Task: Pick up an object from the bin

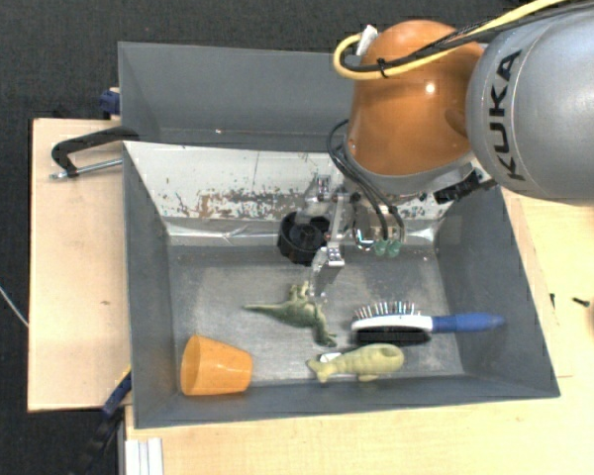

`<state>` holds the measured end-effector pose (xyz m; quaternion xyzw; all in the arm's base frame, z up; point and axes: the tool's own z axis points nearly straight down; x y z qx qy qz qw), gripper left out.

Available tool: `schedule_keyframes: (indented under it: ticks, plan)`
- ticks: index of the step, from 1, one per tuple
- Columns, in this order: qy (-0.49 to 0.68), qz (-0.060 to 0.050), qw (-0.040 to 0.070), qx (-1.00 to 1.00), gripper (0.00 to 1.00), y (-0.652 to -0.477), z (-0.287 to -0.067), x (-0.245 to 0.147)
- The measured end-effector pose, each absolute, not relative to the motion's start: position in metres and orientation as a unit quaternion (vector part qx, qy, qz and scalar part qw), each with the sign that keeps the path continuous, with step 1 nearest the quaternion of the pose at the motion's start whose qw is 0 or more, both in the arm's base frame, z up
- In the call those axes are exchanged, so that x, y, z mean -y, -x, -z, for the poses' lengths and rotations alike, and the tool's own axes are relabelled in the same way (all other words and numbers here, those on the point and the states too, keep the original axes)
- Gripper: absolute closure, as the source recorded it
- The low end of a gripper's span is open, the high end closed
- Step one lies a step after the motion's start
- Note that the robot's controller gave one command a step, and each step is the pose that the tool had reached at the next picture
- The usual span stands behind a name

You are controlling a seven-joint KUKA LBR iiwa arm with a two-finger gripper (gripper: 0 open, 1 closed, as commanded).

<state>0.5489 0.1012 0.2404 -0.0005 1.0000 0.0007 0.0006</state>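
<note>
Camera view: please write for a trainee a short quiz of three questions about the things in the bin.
1. Fill in: the brush has a ____ handle.
2. True or false: the orange cup stands upright.
3. Which of these lies nearest the gripper? A) green dinosaur toy B) brush C) orange cup

Key: 1 blue. 2 false, it lies on its side. 3 A.

You are in a robotics lab: KUKA arm (pixel 549 87) over a grey metal bin (pixel 148 295) holding mismatched small things: toy dinosaur (pixel 295 311), brush (pixel 408 326), orange cup (pixel 215 366).
</note>
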Motion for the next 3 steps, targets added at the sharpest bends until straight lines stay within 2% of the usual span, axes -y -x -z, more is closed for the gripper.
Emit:
schedule_keyframes:
  ticks: [1,2,3]
  plan:
    - [0.067,-0.002,0.003,-0.998,0.00,-0.581,-0.091,-0.061]
    - [0.067,-0.001,-0.006,-0.998,1.00,-0.577,-0.089,-0.060]
    - [0.096,0.000,0.008,-0.995,1.00,-0.596,-0.224,-0.049]
